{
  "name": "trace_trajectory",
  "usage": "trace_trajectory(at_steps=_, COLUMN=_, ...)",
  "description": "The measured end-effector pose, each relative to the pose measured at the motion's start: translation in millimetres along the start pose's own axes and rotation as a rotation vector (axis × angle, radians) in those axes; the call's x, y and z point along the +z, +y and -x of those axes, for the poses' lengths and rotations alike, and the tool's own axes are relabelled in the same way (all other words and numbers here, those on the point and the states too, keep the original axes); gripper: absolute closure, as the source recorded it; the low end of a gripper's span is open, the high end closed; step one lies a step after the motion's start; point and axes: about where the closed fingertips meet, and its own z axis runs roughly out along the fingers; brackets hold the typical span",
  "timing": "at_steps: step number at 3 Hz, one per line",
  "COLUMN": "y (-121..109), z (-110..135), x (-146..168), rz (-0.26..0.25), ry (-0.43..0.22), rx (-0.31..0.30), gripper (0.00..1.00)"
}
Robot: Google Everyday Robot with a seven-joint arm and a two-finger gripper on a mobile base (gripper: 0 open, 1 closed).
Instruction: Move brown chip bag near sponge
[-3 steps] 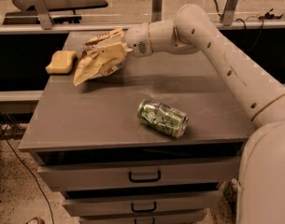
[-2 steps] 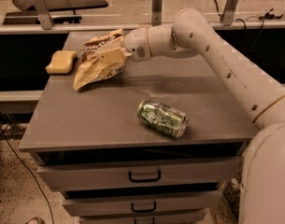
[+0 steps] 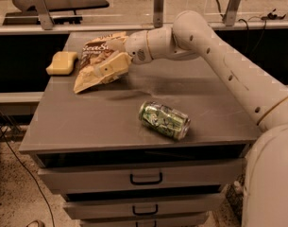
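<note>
Cabinet top (image 3: pixel 87 126), gripper (image 3: pixel 107 68) releasing brown chip bag (image 3: pixel 92 51) near sponge (image 3: pixel 62 63)

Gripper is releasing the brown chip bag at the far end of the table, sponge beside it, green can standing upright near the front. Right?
Not quite: the camera view shows the green can lying on its side. The gripper is releasing the brown chip bag, sponge beside it.

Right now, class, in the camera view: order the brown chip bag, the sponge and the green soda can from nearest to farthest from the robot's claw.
The claw is at the back left.
1. The brown chip bag: right at the open claw.
2. The sponge: just left of the bag.
3. The green soda can: front, right of centre, on its side.
</note>
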Motion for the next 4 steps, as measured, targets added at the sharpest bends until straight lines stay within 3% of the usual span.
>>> trace_trajectory(at_steps=1, y=-17.1, z=2.1, x=-13.8, rz=-0.051, ry=0.019, rx=-0.019, gripper=0.00)
trace_trajectory(at_steps=2, y=-49.0, z=9.1, x=-48.4, rz=-0.143, ry=0.059, rx=-0.066, gripper=0.00)
trace_trajectory(at_steps=3, y=-85.9, z=17.8, x=-110.5, rz=-0.271, ry=0.143, rx=-0.167, gripper=0.00)
trace_trajectory(at_steps=4, y=-118.4, z=26.6, x=-193.8, rz=-0.453, ry=0.246, rx=-0.255, gripper=0.00)
